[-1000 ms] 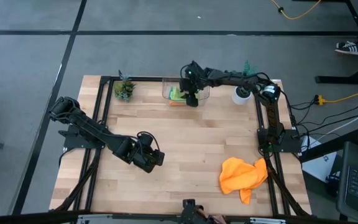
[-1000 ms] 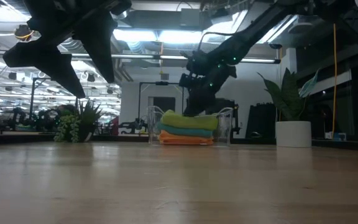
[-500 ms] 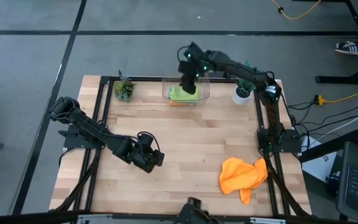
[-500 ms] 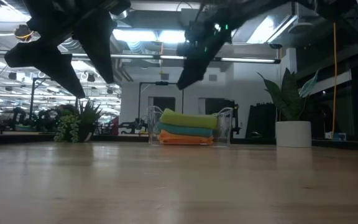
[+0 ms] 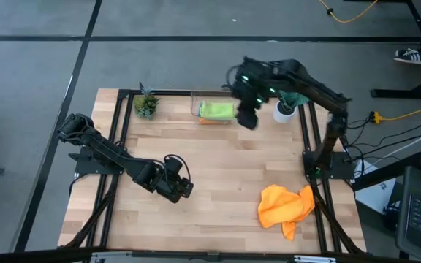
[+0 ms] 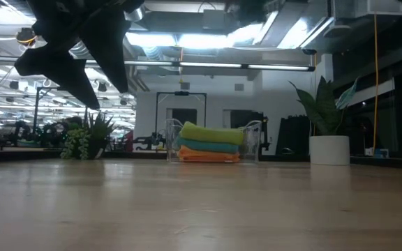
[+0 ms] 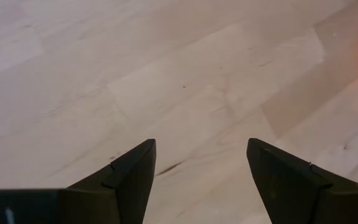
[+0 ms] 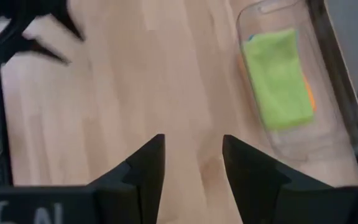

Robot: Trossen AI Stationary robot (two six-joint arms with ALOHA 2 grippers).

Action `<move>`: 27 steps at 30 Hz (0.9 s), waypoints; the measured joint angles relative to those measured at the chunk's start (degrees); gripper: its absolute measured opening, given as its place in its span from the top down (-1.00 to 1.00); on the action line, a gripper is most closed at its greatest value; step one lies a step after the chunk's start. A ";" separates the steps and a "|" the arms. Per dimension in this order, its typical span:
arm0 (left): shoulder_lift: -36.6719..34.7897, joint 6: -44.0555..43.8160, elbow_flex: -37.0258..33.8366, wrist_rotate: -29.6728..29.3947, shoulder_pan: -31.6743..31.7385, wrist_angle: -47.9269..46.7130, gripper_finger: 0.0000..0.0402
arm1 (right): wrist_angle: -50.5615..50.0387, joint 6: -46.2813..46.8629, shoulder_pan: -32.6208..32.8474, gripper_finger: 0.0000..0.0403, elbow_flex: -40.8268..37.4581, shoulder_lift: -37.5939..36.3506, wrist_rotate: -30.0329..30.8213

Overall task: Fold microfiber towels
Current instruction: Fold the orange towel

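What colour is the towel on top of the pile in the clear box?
Lime green; the right wrist view shows it best.

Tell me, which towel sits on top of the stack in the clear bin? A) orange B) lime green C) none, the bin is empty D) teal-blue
B: in the low view the lime green towel lies over the teal-blue towel and an orange towel inside the clear bin.

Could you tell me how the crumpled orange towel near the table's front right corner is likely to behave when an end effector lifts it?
The orange towel lies bunched in loose folds, so it will probably droop and hang limp from one pinch point. It looks thin and soft, so likely light. A trailing corner may drag across the wooden table rather than lift cleanly.
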 joint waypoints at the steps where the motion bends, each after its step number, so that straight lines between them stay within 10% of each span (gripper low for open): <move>1: 0.00 0.05 -0.01 0.01 0.02 0.19 -0.23 | -1.47 0.85 1.80 0.20 0.00 -1.34 1.39; 9: 0.00 8.33 -0.01 5.41 0.15 10.86 -0.23 | -3.04 10.95 16.72 0.22 -6.42 -13.44 4.94; 16: 0.00 13.49 -0.01 13.23 0.41 20.50 -0.23 | -0.93 33.47 25.46 0.22 -29.54 -26.98 18.48; 27: 0.00 17.94 -0.01 9.40 0.52 20.70 -0.23 | 13.10 59.36 36.79 0.22 -63.38 -38.56 9.52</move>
